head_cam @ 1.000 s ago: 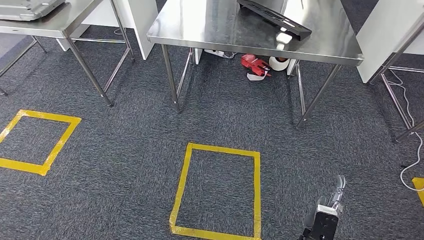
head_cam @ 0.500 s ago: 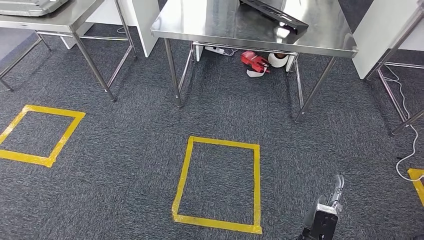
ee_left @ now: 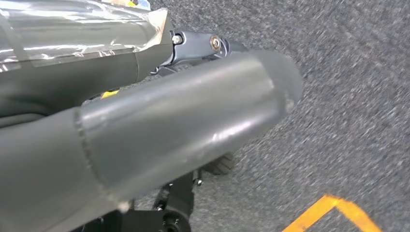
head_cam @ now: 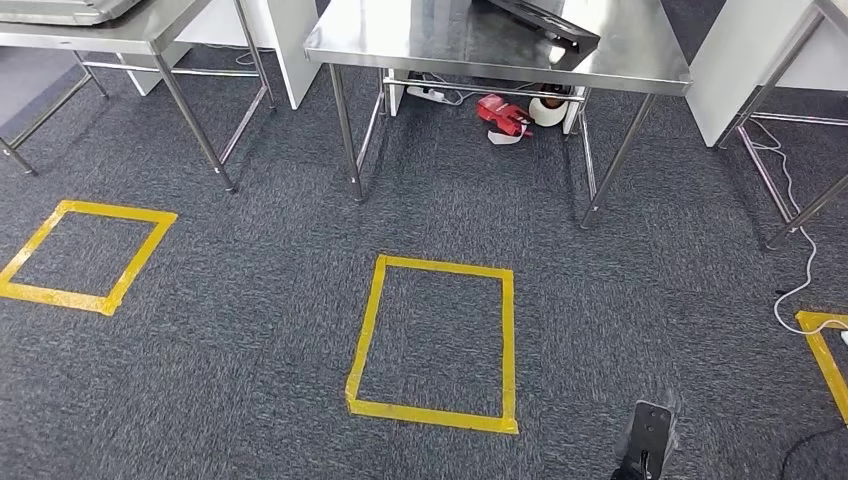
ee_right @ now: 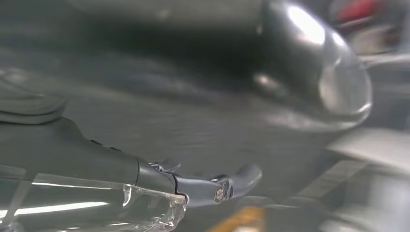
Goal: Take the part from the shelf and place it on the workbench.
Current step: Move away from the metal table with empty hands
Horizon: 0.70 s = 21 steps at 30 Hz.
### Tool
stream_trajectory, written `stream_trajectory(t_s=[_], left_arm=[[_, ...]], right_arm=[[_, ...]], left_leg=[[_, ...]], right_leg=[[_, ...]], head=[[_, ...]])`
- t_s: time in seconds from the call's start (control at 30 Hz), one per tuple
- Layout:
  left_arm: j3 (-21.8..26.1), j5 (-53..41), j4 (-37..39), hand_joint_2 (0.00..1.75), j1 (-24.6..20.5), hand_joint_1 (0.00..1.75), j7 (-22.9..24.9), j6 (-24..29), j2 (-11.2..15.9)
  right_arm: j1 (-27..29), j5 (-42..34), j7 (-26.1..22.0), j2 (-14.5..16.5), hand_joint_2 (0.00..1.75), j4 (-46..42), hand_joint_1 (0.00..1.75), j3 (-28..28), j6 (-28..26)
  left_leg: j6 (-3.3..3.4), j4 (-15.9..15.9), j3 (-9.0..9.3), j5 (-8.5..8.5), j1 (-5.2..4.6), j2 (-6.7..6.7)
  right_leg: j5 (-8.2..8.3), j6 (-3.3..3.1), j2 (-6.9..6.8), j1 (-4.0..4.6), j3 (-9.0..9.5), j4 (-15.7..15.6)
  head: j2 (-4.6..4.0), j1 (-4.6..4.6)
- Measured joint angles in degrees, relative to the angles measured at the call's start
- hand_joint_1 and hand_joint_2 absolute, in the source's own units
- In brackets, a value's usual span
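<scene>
1. While the robot is walking, the whole head view is shifting from the earlier frames: the steel workbench tabletop (head_cam: 420,45) is sliding toward the upper edge, so the camera is moving, not the furniture.
2. A long black part (head_cam: 545,22) is lying on that tabletop; judging by this, placement is probably done.
3. Right hand (head_cam: 645,445) is hanging low above the carpet (head_cam: 250,270) near the yellow tape square (head_cam: 430,345); I cannot tell its finger state.
4. Left hand (ee_left: 145,135) is hanging too; grip unclear.
</scene>
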Motion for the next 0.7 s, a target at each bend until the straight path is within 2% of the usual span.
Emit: stream_trajectory(t_s=[0.03, 0.07, 0.1, 0.13, 0.17, 0.2, 0.23, 0.27, 0.3, 0.33, 0.37, 0.4, 0.43, 0.47, 0.53, 0.57, 0.6, 0.63, 0.7], left_arm=[[-0.1, -0.2, 0.0, 0.0, 0.1, 0.0, 0.1, 0.1, 0.0], [-0.1, -0.4, 0.0, 0.0, 0.2, 0.0, 0.2, 0.2, 0.1], [-0.2, -0.6, 0.0, 0.0, 0.3, 0.0, 0.1, 0.3, 0.1], [-0.2, -0.7, 0.0, 0.0, 0.4, 0.0, 0.0, 0.4, 0.1], [-0.3, -1.0, 0.0, 0.0, 0.4, 0.0, -0.1, 0.5, 0.1], [-0.4, -1.2, 0.0, 0.0, 0.3, 0.0, -0.3, 0.5, 0.1], [-0.4, -1.4, 0.0, 0.0, 0.3, 0.0, -0.3, 0.6, 0.1], [-0.4, -1.6, 0.0, 0.0, 0.4, 0.0, -0.2, 0.8, 0.1], [-0.5, -1.7, 0.0, 0.0, 0.4, 0.0, -0.1, 0.9, 0.1], [-0.6, -2.0, 0.0, 0.0, 0.4, 0.0, 0.1, 1.2, 0.1], [-0.8, -2.2, 0.0, 0.0, 0.4, 0.0, 0.3, 1.4, 0.1], [-1.0, -2.3, 0.0, 0.0, 0.3, 0.0, 0.4, 1.6, 0.2], [-1.1, -2.5, 0.0, 0.0, 0.2, 0.0, 0.5, 1.7, 0.2], [-1.3, -2.6, 0.0, 0.0, 0.1, 0.0, 0.6, 1.7, 0.2], [-1.4, -2.6, 0.0, 0.0, 0.1, 0.0, 0.7, 1.7, 0.1], [-1.4, -2.6, 0.0, 0.0, 0.1, 0.0, 0.8, 1.7, 0.0], [-1.4, -2.6, 0.0, 0.0, 0.2, 0.0, 0.9, 1.7, 0.0], [-1.5, -2.6, 0.0, 0.0, 0.2, 0.0, 0.9, 1.8, 0.0], [-1.5, -2.8, 0.0, 0.0, 0.3, 0.0, 0.9, 2.0, 0.0]], right_arm=[[-0.6, 0.4, 2.6, -0.6, 0.0, 3.9, 0.0, -1.0, -0.5], [-0.9, 0.9, 5.4, -1.0, 0.0, 7.3, 0.0, -1.6, -1.1], [-1.1, 1.6, 8.1, -1.2, 0.0, 10.2, 0.0, -2.0, -1.6], [-1.2, 2.4, 11.3, -1.4, 0.0, 12.8, 0.0, -2.2, -2.0], [-1.1, 3.3, 15.2, -1.5, 0.0, 15.3, 0.0, -2.3, -2.4], [-0.9, 4.3, 19.3, -1.6, 0.0, 17.5, 0.0, -2.3, -2.6], [-0.4, 5.3, 23.1, -1.6, 0.0, 19.5, 0.0, -2.3, -2.9], [0.2, 6.2, 26.3, -1.6, 0.0, 21.2, 0.0, -2.3, -3.0], [0.8, 7.2, 29.0, -1.5, 0.0, 22.6, 0.0, -2.2, -3.2], [1.3, 8.0, 31.3, -1.3, 0.0, 23.9, 0.0, -2.1, -3.4], [1.7, 8.7, 33.2, -1.2, 0.0, 24.8, 0.0, -2.0, -3.6], [1.9, 9.2, 34.6, -1.0, 0.0, 25.6, 0.0, -1.8, -3.8], [2.0, 9.6, 35.5, -0.8, 0.0, 26.3, 0.0, -1.6, -3.9], [2.1, 9.9, 36.0, -0.7, 0.0, 26.8, 0.0, -1.4, -4.0], [2.1, 10.2, 36.7, -0.7, 0.0, 27.7, 0.0, -1.1, -4.0], [2.2, 10.3, 36.9, -0.7, 0.0, 27.9, 0.0, -1.1, -4.0], [2.3, 10.4, 37.0, -0.7, 0.0, 28.2, 0.0, -1.0, -4.0], [2.3, 10.5, 37.3, -0.7, 0.0, 28.4, 0.0, -1.0, -4.0], [2.4, 10.6, 38.3, -0.7, 0.0, 28.9, 0.0, -1.0, -4.1]], left_leg=[[-0.33, 0.1, -0.19, -0.37, 0.18, -0.11], [-0.63, 0.9, -0.58, -2.12, 0.32, -0.19], [-0.83, 3.0, -1.19, -5.09, 0.42, -0.25], [-1.0, 6.4, -1.98, -8.9, 0.44, -0.34], [-1.17, 10.5, -2.72, -11.99, 0.44, -0.41], [-1.32, 14.7, -3.23, -13.51, 0.43, -0.48], [-1.37, 17.9, -3.28, -13.29, 0.43, -0.51], [-1.29, 19.3, -2.6, -11.78, 0.43, -0.51], [-1.06, 18.6, -0.82, -10.0, 0.41, -0.52], [-0.64, 15.4, 2.26, -9.1, 0.33, -0.6], [-0.16, 10.8, 5.94, -9.45, 0.18, -0.64], [0.26, 6.1, 9.31, -10.65, 0.03, -0.65], [0.69, 2.5, 11.66, -12.04, -0.18, -0.65], [1.02, 0.6, 12.61, -12.9, -0.4, -0.59], [1.89, -0.7, 12.23, -12.54, -0.49, -0.42], [2.31, -1.0, 11.83, -11.91, -0.45, -0.34], [2.7, -1.3, 11.35, -11.22, -0.33, -0.22], [2.9, -1.5, 10.87, -10.64, -0.29, -0.11], [3.05, -1.4, 9.76, -9.78, -0.48, 0.02]], right_leg=[[0.62, -0.59, -0.21, -0.09, -0.42, 0.1], [1.38, -1.26, -0.39, -0.23, -1.0, 0.1], [2.15, -1.85, -0.52, -0.39, -1.75, 0.0], [2.89, -2.29, -0.59, -0.35, -2.61, 0.1], [3.6, -2.58, -0.63, -0.21, -3.56, 0.1], [4.26, -2.69, -0.71, -0.05, -4.43, 0.1], [4.97, -2.7, -0.83, 0.1, -5.25, 0.2], [5.6, -2.62, -0.95, 0.23, -6.02, 0.3], [6.17, -2.5, -1.02, 0.34, -6.73, 0.4], [6.69, -2.35, -1.02, 0.4, -7.38, 0.6], [7.1, -2.16, -0.96, 0.57, -7.96, 0.9], [7.46, -1.92, -0.92, 0.7, -8.38, 1.0], [7.82, -1.58, -0.88, 0.77, -8.73, 1.2], [8.2, -1.21, -0.88, 0.81, -9.01, 1.2], [8.92, -0.37, -0.9, 0.8, -9.62, 1.2], [8.6, -0.17, -0.82, 0.79, -10.17, 1.8], [7.52, -0.18, -0.68, 0.83, -11.05, 3.4], [5.66, -0.41, -0.54, 0.65, -12.21, 6.3], [1.6, -0.66, -0.33, 0.3, -14.46, 13.4]], head=[[0.0, 0.0], [0.0, -0.05], [0.0, -0.14], [0.0, -0.23], [0.0, -0.3], [0.0, -0.36], [0.0, -0.36], [0.0, -0.37], [0.0, -0.39], [0.0, -0.39], [0.01, -0.39], [0.01, -0.38], [0.0, -0.4], [0.0, -0.39], [0.0, -0.42], [0.0, -0.42], [0.0, -0.25], [0.0, -0.03], [0.01, 0.42]])
